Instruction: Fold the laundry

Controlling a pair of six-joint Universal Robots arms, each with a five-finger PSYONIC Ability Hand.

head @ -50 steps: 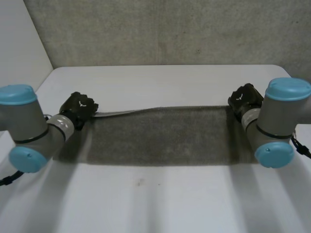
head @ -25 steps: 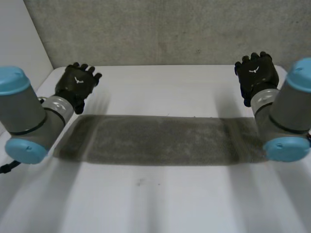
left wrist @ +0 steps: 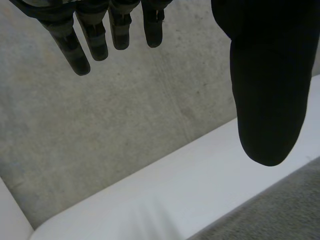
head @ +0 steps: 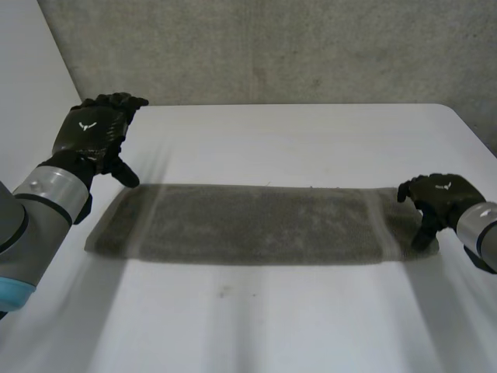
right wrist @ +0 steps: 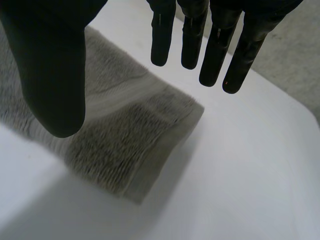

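Grey terry towel (head: 256, 225), folded into a long flat strip, lies across the ctr of your white worktop (head: 272, 318). Its long edges run side to side in the head view, w/ a paler woven band (head: 378, 225) near each short end.

Your left hand (head: 89, 132) is up off the surface just beyond the strip's far left corner, apart from the cloth. In its own wrist view the fingers (left wrist: 75, 45) hang straight and spread, thumb (left wrist: 265, 90) wide of them, nothing btwn. The rough grey concrete wall (left wrist: 125, 120) is behind, and a bit of towel lies beyond the thumb tip.

Your right hand (head: 439, 196) sits at the strip's right end, by the near corner. Its fingers (right wrist: 217, 47) are straight and apart, thumb clear of them, gripping nothing, w/ the doubled towel corner (right wrist: 135, 140) lying under the palm. Whether a fingertip touches the cloth, you can't tell.
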